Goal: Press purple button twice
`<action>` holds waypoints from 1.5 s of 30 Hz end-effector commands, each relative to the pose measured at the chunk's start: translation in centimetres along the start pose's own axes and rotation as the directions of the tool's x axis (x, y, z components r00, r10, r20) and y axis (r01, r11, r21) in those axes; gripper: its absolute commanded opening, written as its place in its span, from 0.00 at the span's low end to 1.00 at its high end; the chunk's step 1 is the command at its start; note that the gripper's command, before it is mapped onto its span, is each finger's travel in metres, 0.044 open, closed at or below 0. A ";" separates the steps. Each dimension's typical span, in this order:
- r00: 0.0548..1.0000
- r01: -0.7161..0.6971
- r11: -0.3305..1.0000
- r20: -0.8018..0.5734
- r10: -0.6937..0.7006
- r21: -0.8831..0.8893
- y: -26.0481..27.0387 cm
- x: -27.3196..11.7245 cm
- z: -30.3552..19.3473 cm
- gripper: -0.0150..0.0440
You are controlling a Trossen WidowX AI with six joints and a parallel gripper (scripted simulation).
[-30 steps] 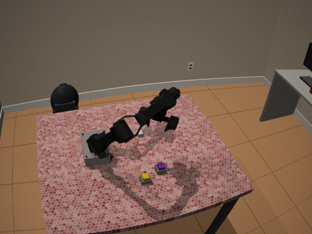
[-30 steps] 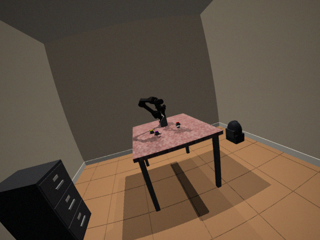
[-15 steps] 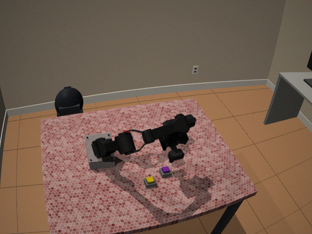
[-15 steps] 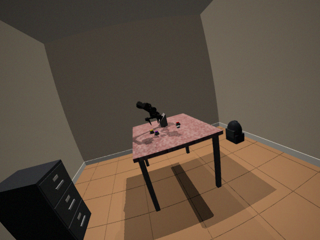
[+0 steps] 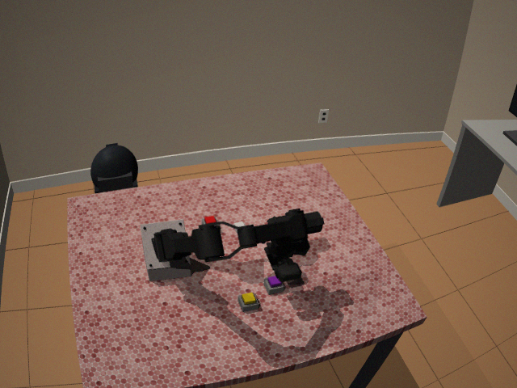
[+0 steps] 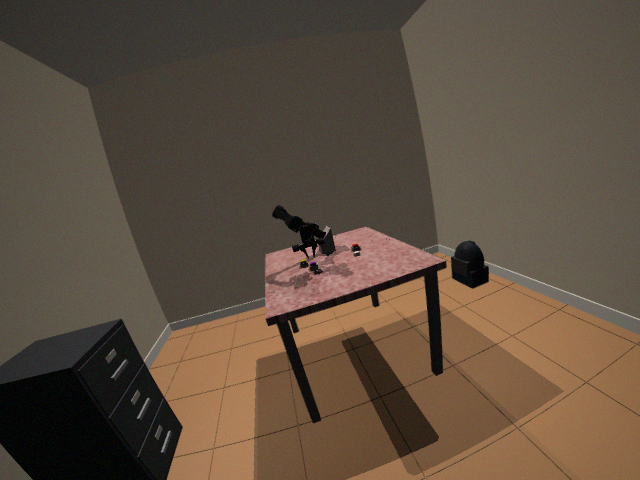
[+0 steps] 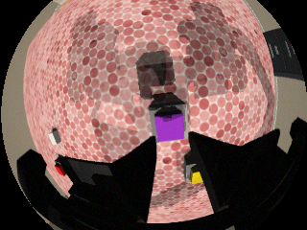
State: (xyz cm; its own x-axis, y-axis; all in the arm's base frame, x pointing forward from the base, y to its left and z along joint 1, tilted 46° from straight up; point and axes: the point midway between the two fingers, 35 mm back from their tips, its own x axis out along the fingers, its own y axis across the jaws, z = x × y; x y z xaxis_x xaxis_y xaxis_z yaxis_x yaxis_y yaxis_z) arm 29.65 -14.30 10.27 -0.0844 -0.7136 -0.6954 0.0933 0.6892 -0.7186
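The gripper [image 5: 289, 279] is hanging low over the table [image 5: 125, 334], its 2 dark fingers partly drawn together and gripping nothing, their tips flanking the near edge of the purple button [image 7: 169, 126] in the wrist view. From the top camera the gripper is sitting just beside that button [image 5: 274, 281], and whether a fingertip is touching it is hard to tell. The button is showing as a square purple cap in a grey housing, near the table's front half, with a yellow button [image 5: 249, 297] of the same shape just beside it. The arm [image 5: 250, 235] is stretching out from its grey base plate [image 5: 156, 250] and hiding part of a red button [image 5: 210, 219] and most of a small white block [image 5: 239, 224]. The tabletop is carrying a mosaic of pink and red dots, crossed by the arm's shadow. In the exterior view the fingers are too small to make out.
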 end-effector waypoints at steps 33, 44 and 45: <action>1.000 0.007 1.000 -0.002 -0.007 -0.009 0.0 3.6 -0.2 0.29; 1.000 0.007 1.000 -0.002 -0.007 -0.009 0.0 3.6 -0.2 0.29; 1.000 0.007 1.000 -0.002 -0.007 -0.009 0.0 3.6 -0.2 0.29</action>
State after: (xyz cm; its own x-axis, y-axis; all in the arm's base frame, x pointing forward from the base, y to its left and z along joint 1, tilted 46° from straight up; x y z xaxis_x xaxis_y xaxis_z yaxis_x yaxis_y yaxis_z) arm 29.42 -16.78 7.97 -0.0799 -0.7170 -0.6925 0.0942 0.6862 -0.7213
